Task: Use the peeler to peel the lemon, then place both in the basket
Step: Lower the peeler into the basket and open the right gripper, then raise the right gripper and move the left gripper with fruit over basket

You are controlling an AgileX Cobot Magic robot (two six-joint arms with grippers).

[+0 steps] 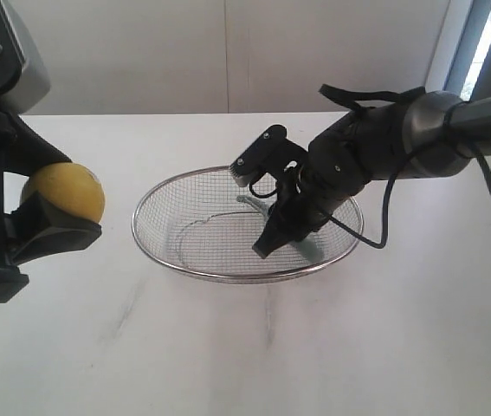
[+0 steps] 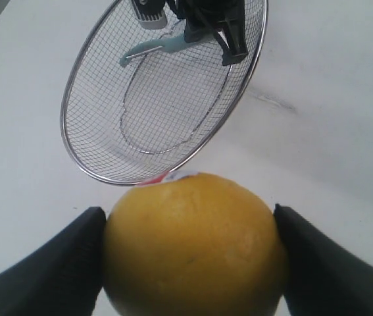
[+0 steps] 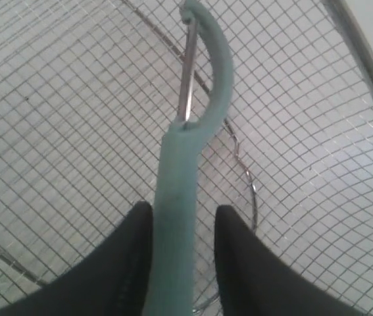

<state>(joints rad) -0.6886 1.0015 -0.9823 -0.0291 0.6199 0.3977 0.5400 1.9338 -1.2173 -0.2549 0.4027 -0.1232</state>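
The yellow lemon is held off the white table at the left, with my left gripper shut on it. In the left wrist view the lemon fills the space between both black fingers. The wire mesh basket stands at the table's middle. The teal peeler lies on the basket's mesh, blade pointing away from the wrist. My right gripper is down inside the basket, astride the handle. One finger touches the handle; a gap shows at the other, so it is open.
The basket's thin rim rings the right gripper on all sides. A black cable loops from the right arm over the basket's right edge. White table surface spreads in front of the basket.
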